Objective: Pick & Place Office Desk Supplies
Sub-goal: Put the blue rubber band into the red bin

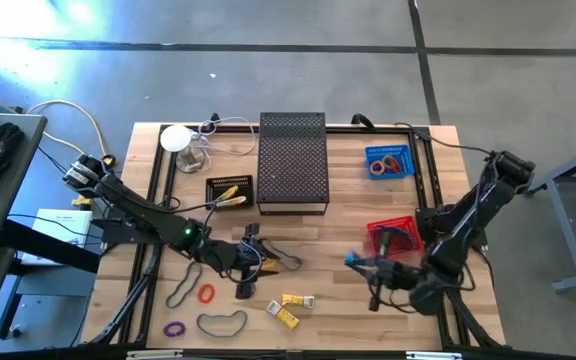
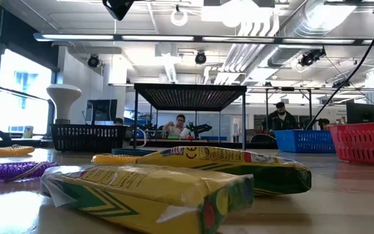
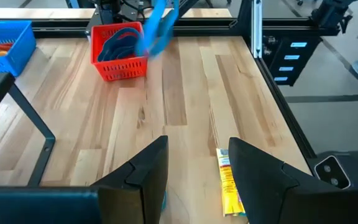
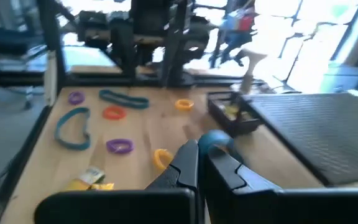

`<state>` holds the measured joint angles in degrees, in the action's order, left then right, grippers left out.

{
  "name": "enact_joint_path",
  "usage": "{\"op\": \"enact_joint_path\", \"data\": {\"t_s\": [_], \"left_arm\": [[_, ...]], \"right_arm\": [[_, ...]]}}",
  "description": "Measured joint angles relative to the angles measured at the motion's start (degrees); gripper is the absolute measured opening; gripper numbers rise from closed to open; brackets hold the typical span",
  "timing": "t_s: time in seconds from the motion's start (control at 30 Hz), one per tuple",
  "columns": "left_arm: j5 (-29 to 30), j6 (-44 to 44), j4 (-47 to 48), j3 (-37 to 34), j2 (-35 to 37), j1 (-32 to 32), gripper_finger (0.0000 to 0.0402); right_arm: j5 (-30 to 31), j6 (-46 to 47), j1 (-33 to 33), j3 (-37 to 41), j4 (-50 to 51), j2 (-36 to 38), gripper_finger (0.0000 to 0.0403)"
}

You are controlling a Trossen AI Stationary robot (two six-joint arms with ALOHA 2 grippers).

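Yellow packs: two flat yellow packs [image 1: 290,307] lie at the front of the table [image 1: 348,250], almost touching. Their long sides run across the table, a bit slanted.
Loops: a dark loop [image 1: 222,321], a purple loop [image 1: 174,328], a red loop [image 1: 206,294] and a second dark loop [image 1: 182,287] lie flat near the front edge, left of the packs. They look like they wait to be picked up.
Left gripper: the left gripper [image 1: 256,255] is well up over the wood, just behind the packs. Its jaws stand apart with nothing between them. One pack [image 3: 227,186] shows in the gap, so that is likely its next pick. A dark loop lies right by the gripper in the high view.
Right gripper: the right gripper [image 1: 365,262] hangs beside the red basket [image 1: 392,236]. Its jaws are clenched on a blue loop [image 4: 215,140], likely to drop it in the basket.
Black basket: the black basket [image 1: 230,192] farther back has yellow things in it, so the packs may go there.
Blue basket: the blue basket [image 1: 389,161] at the far right holds small loops.
Mesh stand: a black mesh stand [image 1: 292,160] is at the back middle.
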<state>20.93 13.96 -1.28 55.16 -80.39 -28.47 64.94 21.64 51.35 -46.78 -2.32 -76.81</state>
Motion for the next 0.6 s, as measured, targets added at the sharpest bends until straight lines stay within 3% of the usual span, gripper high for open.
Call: {"op": "enact_joint_path", "data": {"t_s": [0.13, 0.23, 0.4, 0.6], "left_arm": [[0.0, 1.3, 0.1, 0.0, 0.0, 0.0, 0.0163], [0.0, 1.4, 0.4, 0.0, 0.0, 0.0, 0.0163], [0.0, 1.5, 1.8, 0.0, 0.0, 0.0, 0.0163], [0.0, 2.9, 3.5, 0.0, 0.0, 0.0, 0.0163]], "right_arm": [[10.5, 7.6, 3.3, 0.0, 3.7, 0.9, 0.0003], [14.0, 13.5, 4.7, 0.0, 7.1, 2.8, 0.0003], [16.1, 22.1, 5.4, 0.0, 14.0, 3.8, 0.0003], [12.0, 35.5, 3.1, 0.0, 26.2, 3.9, 0.0003]]}}
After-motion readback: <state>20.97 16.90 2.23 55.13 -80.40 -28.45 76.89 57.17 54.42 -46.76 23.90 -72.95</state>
